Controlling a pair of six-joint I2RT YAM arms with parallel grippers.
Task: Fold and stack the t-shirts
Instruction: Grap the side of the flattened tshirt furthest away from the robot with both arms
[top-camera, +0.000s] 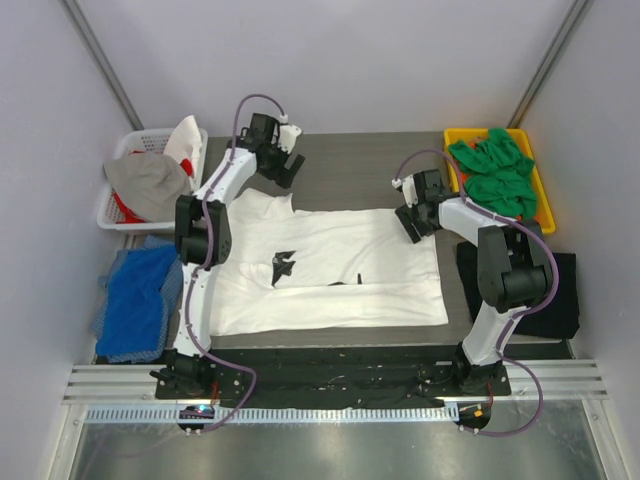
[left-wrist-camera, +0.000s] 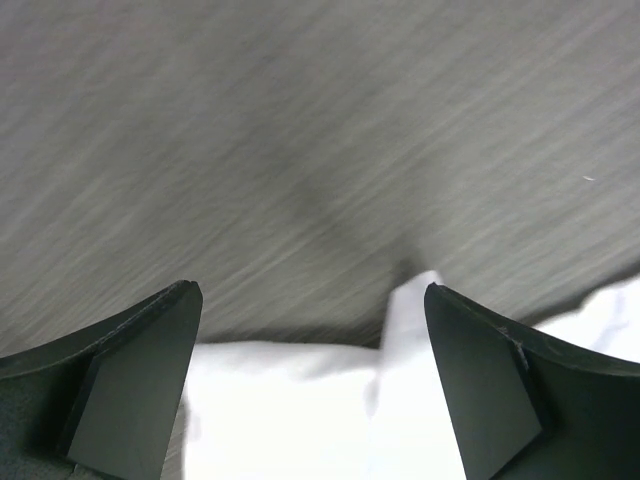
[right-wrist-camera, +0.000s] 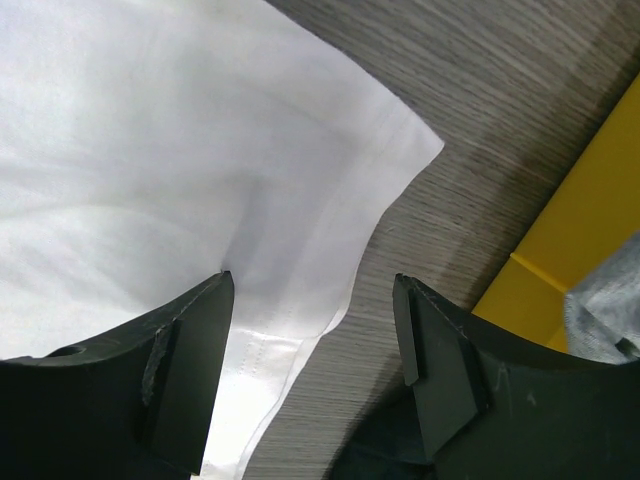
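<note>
White t-shirt (top-camera: 330, 270): spread flat at the middle of the desk (top-camera: 350, 165), lying sideways between the two arms. Its small black print (top-camera: 283, 265) faces up, and a long crease runs along its near side.

Black t-shirt (top-camera: 560, 290): flat at the near right of the desk, just beside the right arm and apart from the white one.

Blue cloth (top-camera: 140, 295): bunched at the near left, outside the left arm.

Right end effector (top-camera: 412, 222): at the far right corner of the white t-shirt. The right wrist view shows its jaws apart, with the hemmed corner of the shirt (right-wrist-camera: 300, 330) lying below and between them. Nothing is gripped. Contact with the cloth cannot be determined.

Left end effector (top-camera: 283, 160): above bare desk just beyond the shirt's far left edge. The left wrist view shows its jaws fully spread and empty, with a white edge of the shirt (left-wrist-camera: 300, 410) beneath them.

Far left: white basket (top-camera: 125, 150) holding grey, white and red cloth.

Far right: yellow bin (top-camera: 455, 135) holding bright green t-shirts (top-camera: 495, 170), piled loosely and unfolded.
</note>
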